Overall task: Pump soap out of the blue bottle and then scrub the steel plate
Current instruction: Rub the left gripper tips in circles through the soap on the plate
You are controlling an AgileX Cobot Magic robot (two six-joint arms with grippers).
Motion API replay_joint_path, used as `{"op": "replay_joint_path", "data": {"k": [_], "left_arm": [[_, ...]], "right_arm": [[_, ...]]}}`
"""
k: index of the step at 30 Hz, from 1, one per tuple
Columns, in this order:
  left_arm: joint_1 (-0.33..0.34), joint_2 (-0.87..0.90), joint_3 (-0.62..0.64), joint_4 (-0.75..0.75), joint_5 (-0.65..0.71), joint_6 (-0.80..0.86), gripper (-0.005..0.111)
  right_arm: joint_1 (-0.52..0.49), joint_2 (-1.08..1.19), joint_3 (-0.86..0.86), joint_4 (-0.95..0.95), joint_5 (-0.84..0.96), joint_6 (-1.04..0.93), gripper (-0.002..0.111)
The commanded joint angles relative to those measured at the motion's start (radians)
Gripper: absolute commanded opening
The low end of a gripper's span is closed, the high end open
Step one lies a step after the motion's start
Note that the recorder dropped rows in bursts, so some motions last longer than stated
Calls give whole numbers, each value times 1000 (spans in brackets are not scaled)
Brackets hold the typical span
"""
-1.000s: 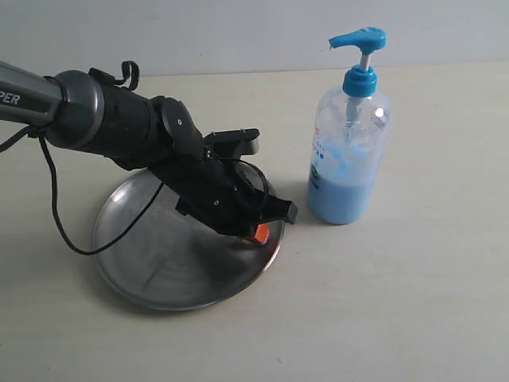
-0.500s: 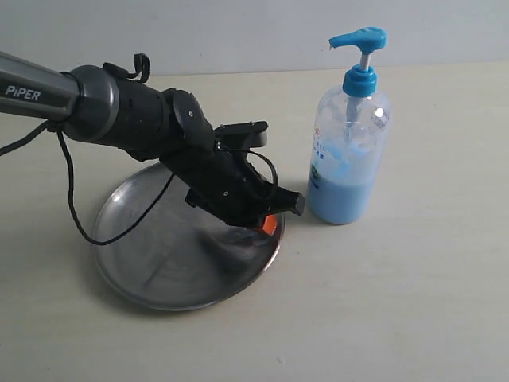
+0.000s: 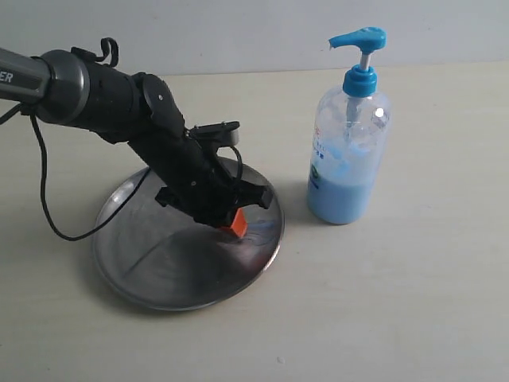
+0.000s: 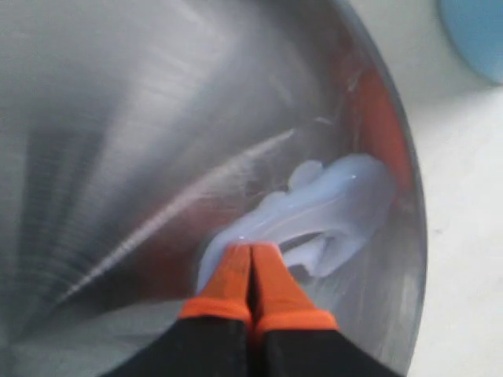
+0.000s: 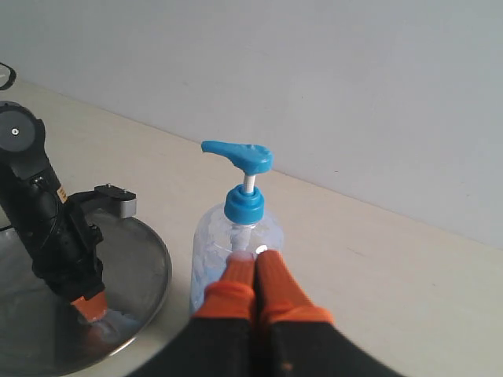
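Observation:
The steel plate (image 3: 143,263) lies on the table left of the blue bottle (image 3: 347,167), which stands upright with its blue pump head (image 3: 359,38) raised. My left gripper (image 3: 236,224) is shut, its orange tips pressed down on the plate near the right rim. In the left wrist view the left gripper (image 4: 251,250) rests at the edge of a pale blue smear of soap (image 4: 338,200) on the steel plate (image 4: 118,118). My right gripper (image 5: 253,258) is shut, empty, and held above and in front of the blue bottle (image 5: 216,243); it does not show in the exterior view.
A black cable (image 3: 48,207) loops from the left arm (image 3: 119,103) down beside the plate's left rim. Pale tabletop (image 3: 413,302) spreads in front of and right of the bottle. A light wall (image 5: 354,94) runs behind the table.
My left gripper has slid left and inward across the plate, away from the right rim. The arm swung with it. Bottle and plate stay put.

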Motion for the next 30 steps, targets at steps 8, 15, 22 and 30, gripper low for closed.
{"op": "replay_joint_path", "data": {"k": [8,15,22,30], "left_arm": [[6,-29,-1,103,148,-11,0],[-32,-29,-1,82,125,-11,0],[-74,-29,-1,65,-14,-13,0],[-88,-20,-1,-33,-149,-15,0]], "right_arm": [[-4,-2,5,4,-14,4,0],[-4,-2,5,4,-14,4,0],[-4,-2,5,4,-14,4,0],[-4,-2,5,4,-16,4,0]]}}
